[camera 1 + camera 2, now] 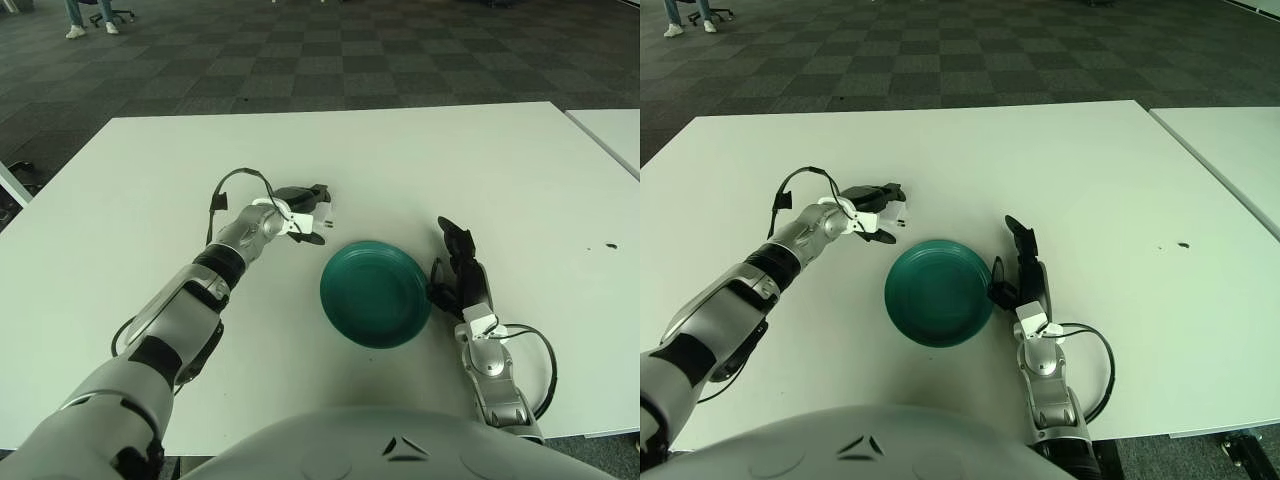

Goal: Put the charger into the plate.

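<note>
A small white charger (pixel 321 210) with its two prongs pointing right sits between the fingers of my left hand (pixel 305 207), on the white table (pixel 150 180). The hand is open around the charger, a short way up and left of the plate. The round teal plate (pixel 337 292) lies flat at the table's middle front, with nothing in it. My right hand (pixel 458 266) shows just to the right of the plate's rim, idle, with its black fingers stretched out and holding nothing.
A second white table (pixel 612 132) begins at the far right, past a narrow gap. A small dark speck (pixel 609 244) marks the table on the right. Checkered carpet floor (pixel 330 50) lies beyond the far edge.
</note>
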You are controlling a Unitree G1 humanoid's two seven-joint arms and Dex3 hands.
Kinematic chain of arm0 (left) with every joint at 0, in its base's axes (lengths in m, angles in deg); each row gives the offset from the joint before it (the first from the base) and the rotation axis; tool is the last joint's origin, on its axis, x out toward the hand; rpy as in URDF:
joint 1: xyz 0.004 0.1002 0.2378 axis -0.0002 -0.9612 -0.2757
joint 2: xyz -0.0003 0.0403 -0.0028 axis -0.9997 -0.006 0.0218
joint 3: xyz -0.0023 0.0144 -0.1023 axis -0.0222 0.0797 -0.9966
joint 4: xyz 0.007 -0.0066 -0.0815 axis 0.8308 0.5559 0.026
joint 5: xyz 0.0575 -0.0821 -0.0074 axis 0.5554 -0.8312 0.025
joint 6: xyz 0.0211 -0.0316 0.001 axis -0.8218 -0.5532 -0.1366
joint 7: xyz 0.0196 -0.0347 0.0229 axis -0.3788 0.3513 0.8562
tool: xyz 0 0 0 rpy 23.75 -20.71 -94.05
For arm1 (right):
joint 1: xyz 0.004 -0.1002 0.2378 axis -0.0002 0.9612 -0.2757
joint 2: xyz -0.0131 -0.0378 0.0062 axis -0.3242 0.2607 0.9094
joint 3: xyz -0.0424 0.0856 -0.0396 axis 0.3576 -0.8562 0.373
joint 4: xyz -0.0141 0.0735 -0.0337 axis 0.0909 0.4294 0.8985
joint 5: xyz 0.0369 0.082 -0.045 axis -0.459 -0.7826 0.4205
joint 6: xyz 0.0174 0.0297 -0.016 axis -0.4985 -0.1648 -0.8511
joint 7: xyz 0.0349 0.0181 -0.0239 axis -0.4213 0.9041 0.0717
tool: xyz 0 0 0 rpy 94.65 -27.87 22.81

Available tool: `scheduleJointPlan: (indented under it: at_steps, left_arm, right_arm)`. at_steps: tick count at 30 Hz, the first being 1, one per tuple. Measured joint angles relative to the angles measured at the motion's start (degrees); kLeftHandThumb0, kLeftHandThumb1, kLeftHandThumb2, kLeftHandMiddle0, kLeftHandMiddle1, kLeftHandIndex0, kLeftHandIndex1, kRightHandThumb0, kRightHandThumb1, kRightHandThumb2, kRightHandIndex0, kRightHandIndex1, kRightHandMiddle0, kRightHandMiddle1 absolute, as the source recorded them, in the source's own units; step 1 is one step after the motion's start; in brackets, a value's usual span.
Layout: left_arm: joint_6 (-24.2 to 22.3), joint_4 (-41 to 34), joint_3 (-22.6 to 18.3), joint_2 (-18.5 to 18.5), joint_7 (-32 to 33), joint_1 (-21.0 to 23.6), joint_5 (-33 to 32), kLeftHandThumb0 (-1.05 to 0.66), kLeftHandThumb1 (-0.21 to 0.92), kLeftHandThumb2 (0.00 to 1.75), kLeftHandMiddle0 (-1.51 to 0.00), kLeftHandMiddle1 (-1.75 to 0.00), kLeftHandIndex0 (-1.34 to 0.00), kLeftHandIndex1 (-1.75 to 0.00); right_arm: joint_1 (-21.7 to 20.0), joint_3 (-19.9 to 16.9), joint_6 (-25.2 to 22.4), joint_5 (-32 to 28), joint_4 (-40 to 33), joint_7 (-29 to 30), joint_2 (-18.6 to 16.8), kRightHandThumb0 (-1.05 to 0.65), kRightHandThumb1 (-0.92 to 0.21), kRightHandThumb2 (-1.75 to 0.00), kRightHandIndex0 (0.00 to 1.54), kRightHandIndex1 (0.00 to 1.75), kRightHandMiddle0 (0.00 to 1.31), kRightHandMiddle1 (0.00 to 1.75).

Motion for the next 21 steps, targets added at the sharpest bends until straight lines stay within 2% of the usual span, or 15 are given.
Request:
scheduleJointPlan:
  at_steps: [19,21]
  left_arm:
    - [0.29,9.80,4.35,2.45,5.46,4.21,1.41,-0.99,0.92,0.32,-0.41,-0.07,-0.10,-0.89]
    - [0.22,10.35,4.65,2.56,5.73,4.51,1.47,-0.97,0.92,0.31,-0.44,-0.10,-0.12,-0.95]
  right_arm:
    - [1.22,0.78,-0.19,4.29,-0.83,3.06,1.17,-0.86,-0.92,-1.04,0.17,0.00,0.00,0.59]
    - [1.37,0.83,-0.19,4.48,-0.94,3.24,1.36,-0.86,-0.92,-1.04,0.17,0.00,0.00,0.60]
